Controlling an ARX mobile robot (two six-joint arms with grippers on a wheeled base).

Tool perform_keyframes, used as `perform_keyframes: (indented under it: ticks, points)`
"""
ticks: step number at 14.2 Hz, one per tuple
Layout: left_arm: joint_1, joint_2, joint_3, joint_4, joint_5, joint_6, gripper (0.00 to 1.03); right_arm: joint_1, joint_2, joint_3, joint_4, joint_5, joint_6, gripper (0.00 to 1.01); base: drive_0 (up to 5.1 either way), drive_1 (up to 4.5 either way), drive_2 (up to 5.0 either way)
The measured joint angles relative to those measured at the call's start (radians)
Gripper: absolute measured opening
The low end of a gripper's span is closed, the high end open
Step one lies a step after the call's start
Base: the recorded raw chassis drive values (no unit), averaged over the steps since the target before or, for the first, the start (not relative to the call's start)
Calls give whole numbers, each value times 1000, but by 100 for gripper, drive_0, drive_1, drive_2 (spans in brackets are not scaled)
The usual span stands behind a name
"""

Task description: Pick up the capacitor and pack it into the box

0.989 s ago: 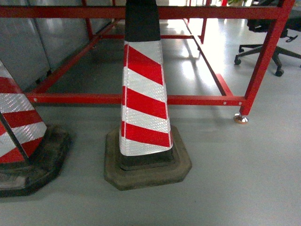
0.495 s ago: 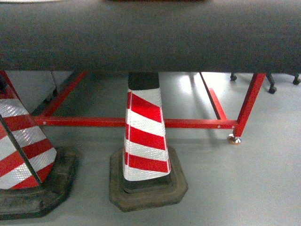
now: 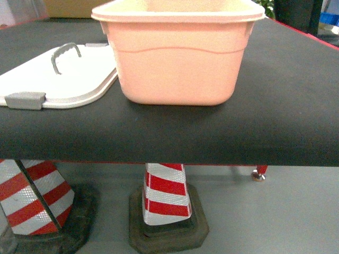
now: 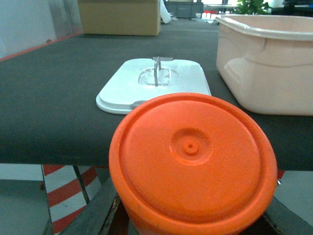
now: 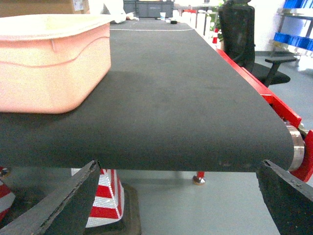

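Orange plastic fills the left wrist view: the capacitor sits clamped between the left gripper's dark fingers, level with the table's front edge. The right gripper hangs wide open with nothing in it, also below the black belt. Beyond the edge lie the white lid and, to its right, the pink box, open-topped. The risk, I judge, is carrying the capacitor forward too low, so it knocks the belt edge or the box wall and slips free.

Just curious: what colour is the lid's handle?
Grey, on the white lid; the head view shows the handle best.
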Motion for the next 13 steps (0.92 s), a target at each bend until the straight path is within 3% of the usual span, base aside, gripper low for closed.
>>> perform_keyframes:
  ticks: [13]
  points:
    - [0,0,0,1,0,0,44,0,0,0,1,0,-1,98,0,0,0]
